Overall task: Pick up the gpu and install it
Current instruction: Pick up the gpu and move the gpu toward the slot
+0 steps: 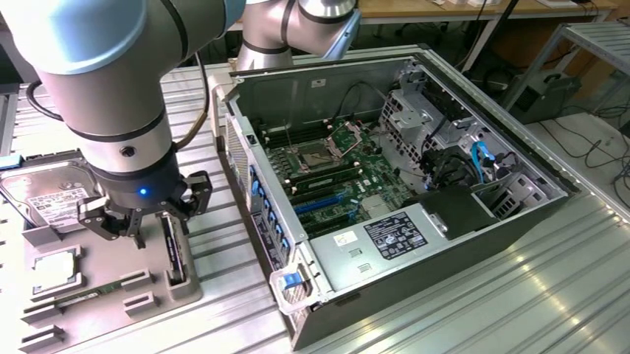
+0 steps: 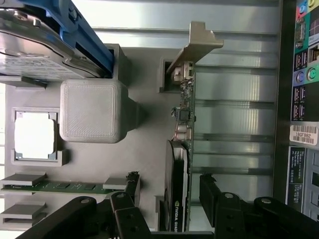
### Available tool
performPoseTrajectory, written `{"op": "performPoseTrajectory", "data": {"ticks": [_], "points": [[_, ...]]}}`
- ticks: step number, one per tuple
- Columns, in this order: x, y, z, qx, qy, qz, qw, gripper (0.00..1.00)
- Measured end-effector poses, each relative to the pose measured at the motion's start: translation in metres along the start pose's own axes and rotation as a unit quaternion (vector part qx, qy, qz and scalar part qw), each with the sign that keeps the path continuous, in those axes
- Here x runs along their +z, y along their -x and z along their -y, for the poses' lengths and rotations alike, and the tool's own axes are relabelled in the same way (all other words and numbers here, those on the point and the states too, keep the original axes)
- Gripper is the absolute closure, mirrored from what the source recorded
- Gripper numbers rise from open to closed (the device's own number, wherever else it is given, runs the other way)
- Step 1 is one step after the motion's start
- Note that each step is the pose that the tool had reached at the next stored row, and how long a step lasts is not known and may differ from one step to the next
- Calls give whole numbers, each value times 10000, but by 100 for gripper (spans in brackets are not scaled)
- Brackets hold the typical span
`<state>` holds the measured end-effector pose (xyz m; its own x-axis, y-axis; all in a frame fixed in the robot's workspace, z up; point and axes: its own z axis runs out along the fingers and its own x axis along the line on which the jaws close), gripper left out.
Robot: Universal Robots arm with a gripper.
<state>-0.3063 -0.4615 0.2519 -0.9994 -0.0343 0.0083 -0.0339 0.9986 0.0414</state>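
My gripper hangs over the grey parts tray, spread wide and holding nothing. The gpu stands on edge in a slot along the tray's side nearest the open computer case, with its silver bracket at one end. My fingers sit one on each side of the card, clear of it.

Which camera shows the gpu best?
The wrist view: the gpu stands on edge in its holder, bracket and cooler visible. In the exterior view the gpu is a thin dark edge under the end effector.
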Motion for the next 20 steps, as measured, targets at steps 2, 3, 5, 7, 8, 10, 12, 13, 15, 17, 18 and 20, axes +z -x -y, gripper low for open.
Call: {"op": "performPoseTrajectory", "data": {"ticks": [2, 3, 5, 7, 8, 10, 12, 13, 15, 17, 18, 20], "points": [[12, 0, 0, 0, 0, 0, 10000, 40], [17, 0, 1, 0, 0, -1, 10000, 40], [29, 2, 1, 0, 0, -7, 10000, 40], [55, 4, 2, 1, 1, -21, 10000, 40], [64, 4, 3, 1, 1, -26, 10000, 40], [77, 4, 3, 2, 1, -31, 10000, 40], [92, 5, 4, 1, 1, -34, 10000, 40], [101, 5, 4, 2, 2, -37, 10000, 40], [117, 5, 5, 2, 2, -41, 10000, 40], [131, 5, 5, 2, 2, -44, 10000, 40], [137, 5, 6, 2, 2, -44, 10000, 40], [148, 5, 6, 2, 1, -46, 10000, 40]]}}
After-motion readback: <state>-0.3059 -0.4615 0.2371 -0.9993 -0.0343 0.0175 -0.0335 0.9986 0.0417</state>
